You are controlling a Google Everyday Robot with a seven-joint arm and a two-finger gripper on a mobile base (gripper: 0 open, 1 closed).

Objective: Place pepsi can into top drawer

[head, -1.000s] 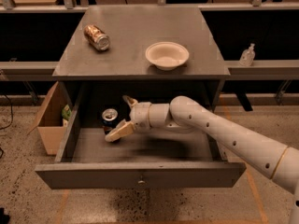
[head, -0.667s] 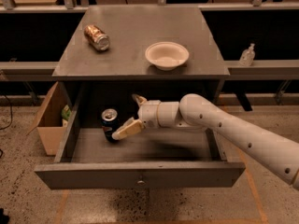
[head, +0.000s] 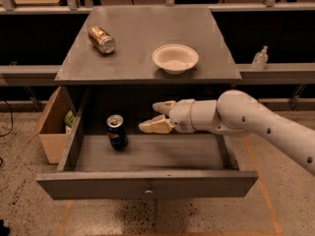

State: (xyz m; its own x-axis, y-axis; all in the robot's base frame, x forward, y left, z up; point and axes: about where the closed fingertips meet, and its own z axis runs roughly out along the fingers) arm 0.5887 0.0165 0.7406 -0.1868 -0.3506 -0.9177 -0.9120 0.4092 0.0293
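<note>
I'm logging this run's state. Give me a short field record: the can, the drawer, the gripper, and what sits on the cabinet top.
pepsi can: upright inside the drawer, left part
top drawer: pulled open
gripper: open, over the drawer, right of the can, not touching it
cabinet top: white bowl; gold-brown can lying on its side
floor, left: cardboard box
</note>
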